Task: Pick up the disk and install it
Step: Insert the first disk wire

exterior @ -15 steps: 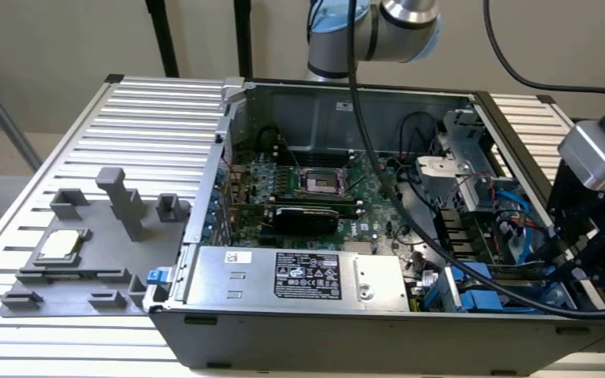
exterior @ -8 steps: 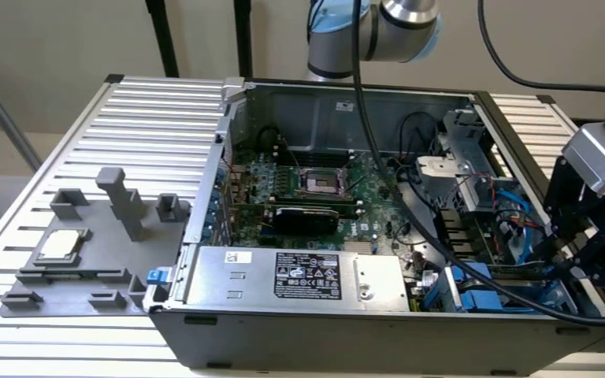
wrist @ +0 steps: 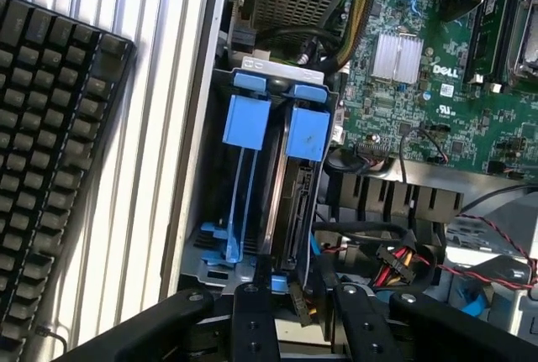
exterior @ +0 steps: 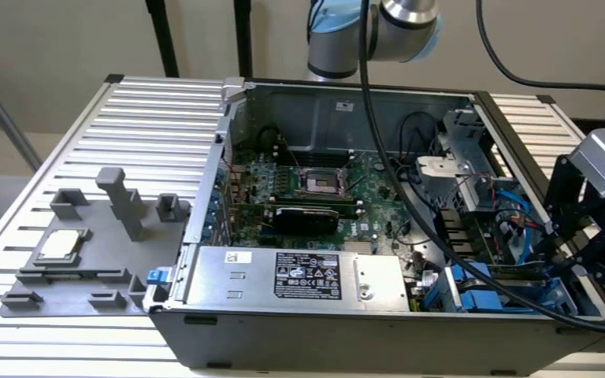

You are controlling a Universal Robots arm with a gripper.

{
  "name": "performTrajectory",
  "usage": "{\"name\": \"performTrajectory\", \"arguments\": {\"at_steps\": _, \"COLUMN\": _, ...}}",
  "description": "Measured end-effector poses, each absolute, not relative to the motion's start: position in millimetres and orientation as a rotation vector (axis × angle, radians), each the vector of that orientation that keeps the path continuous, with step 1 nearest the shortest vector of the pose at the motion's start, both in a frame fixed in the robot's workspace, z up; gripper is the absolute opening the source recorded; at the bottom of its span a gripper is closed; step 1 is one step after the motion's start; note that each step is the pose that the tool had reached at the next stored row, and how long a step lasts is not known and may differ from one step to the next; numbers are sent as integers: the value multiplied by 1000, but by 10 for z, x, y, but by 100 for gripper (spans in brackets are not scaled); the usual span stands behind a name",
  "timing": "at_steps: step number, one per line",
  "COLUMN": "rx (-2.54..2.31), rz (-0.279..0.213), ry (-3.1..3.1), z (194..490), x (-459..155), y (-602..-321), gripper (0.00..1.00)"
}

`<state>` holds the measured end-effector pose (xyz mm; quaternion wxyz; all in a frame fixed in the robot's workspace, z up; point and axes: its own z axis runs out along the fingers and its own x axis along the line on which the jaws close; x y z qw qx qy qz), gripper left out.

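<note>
We see the gripper [wrist: 300, 295] with its fingers spread, clasping nothing, close to the near end of the disk [wrist: 294, 202]. The disk stands on edge in the drive bay [wrist: 210, 236] beside a second blue carrier [wrist: 246, 127], with the motherboard [wrist: 420, 85] beyond.

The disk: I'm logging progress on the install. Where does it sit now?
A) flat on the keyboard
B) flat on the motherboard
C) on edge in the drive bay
C: the disk stands on edge in the drive bay, next to a blue carrier.
</note>
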<state>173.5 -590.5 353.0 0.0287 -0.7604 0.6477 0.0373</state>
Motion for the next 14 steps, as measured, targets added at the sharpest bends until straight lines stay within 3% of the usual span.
{"name": "performTrajectory", "arguments": {"at_steps": 14, "rx": -2413, "rz": 131, "ry": 1910, "z": 3461, "x": 1775, "y": -5858, "gripper": 34}}
